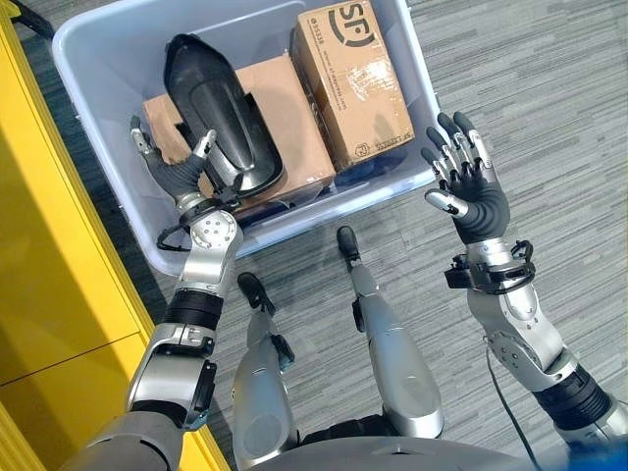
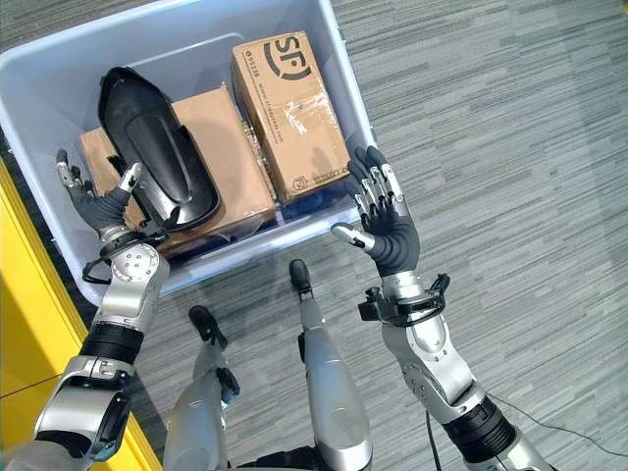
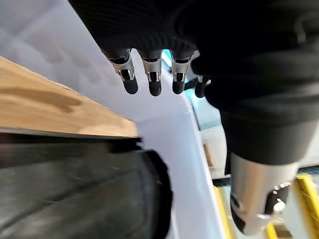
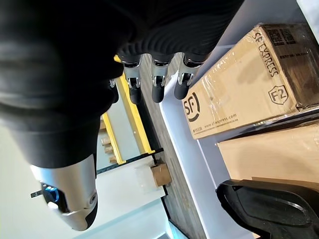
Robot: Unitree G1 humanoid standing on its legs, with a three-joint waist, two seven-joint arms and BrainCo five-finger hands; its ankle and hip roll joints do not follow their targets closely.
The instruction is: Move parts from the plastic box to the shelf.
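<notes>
- The pale plastic box (image 1: 98, 39) stood open-topped on the grey carpet (image 1: 549, 108), with bare floor showing at its far end.
- A long black part (image 1: 218, 113) lay atop a flat cardboard box (image 1: 294, 128), crowding the near half; a taller cardboard carton (image 1: 353, 83) leaned just beside it.
- The left hand (image 1: 177, 172), fingers spread, hung inside the box, between the black part and the left wall.
- The right hand (image 1: 476, 191), fingers straight, hovered outside the box over open carpet.
- A yellow shelf (image 1: 49, 265) flanked the box's left side.

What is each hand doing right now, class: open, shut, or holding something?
Left hand: open, fingers spread beside the black part in the plastic box, holding nothing.
Right hand: open, empty.
</notes>
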